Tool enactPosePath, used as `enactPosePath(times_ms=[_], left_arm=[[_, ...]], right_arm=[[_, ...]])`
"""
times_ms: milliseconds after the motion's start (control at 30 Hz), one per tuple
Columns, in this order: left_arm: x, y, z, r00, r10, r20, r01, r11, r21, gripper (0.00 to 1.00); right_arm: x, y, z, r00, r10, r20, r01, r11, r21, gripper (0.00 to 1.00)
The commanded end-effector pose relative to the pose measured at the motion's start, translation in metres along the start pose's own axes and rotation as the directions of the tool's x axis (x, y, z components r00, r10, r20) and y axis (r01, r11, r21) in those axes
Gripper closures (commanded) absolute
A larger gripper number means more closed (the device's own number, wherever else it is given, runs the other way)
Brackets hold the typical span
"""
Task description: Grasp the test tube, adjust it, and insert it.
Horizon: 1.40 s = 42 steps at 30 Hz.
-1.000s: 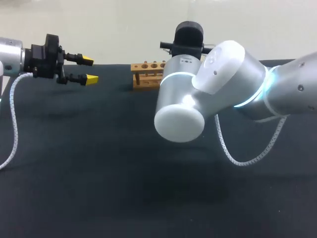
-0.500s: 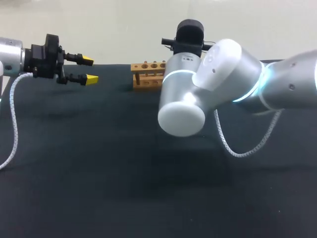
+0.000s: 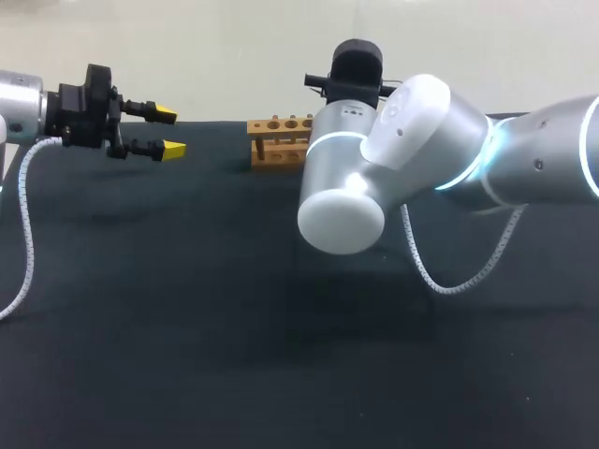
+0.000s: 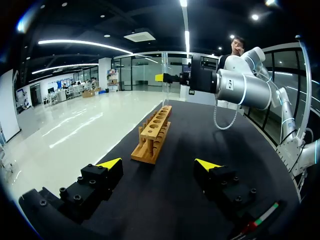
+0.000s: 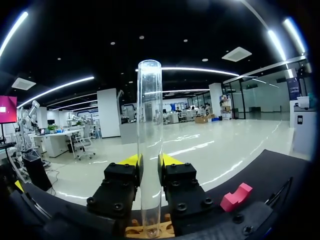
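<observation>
Test tube [image 5: 150, 100] stands upright, clamped in the right tool [image 5: 150, 160] just over the wooden rack [image 3: 279, 140] at the far side. The right arm has edged slightly left, probably aligning for insertion. The left tool [image 3: 170, 132] stays apart and unmoved.

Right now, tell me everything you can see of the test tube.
The test tube is a clear, glass-looking cylinder, seemingly empty, with an open rim on top and a rounded closed end below. It stands upright, clamped from both sides between the fingers of the right gripper around its lower half. Its bottom end shows just over the wooden rack; whether it has entered a hole I cannot tell.
</observation>
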<state>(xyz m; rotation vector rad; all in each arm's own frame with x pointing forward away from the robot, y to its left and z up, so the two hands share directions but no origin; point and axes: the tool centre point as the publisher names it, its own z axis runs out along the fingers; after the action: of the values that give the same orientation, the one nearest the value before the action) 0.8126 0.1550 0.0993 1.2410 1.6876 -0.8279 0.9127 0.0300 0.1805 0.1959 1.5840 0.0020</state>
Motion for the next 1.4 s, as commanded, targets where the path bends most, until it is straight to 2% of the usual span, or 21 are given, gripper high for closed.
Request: enactPosePath(times_ms=[33,800,1400], left_arm=[[0.001,-0.002,-0.001,1.000,0.003,0.004,-0.003,1.000,-0.005,0.00],[0.001,-0.002,-0.001,1.000,0.003,0.004,-0.003,1.000,-0.005,0.00],[0.001,-0.002,-0.001,1.000,0.003,0.004,-0.003,1.000,-0.005,0.00]], right_arm=[[0.005,0.001,0.006,1.000,0.004,0.004,-0.004,1.000,-0.004,1.00],[0.024,0.003,0.008,1.000,-0.008,0.003,0.008,1.000,0.005,1.00],[0.055,0.001,0.006,0.999,0.004,-0.051,-0.004,1.000,0.004,1.00]])
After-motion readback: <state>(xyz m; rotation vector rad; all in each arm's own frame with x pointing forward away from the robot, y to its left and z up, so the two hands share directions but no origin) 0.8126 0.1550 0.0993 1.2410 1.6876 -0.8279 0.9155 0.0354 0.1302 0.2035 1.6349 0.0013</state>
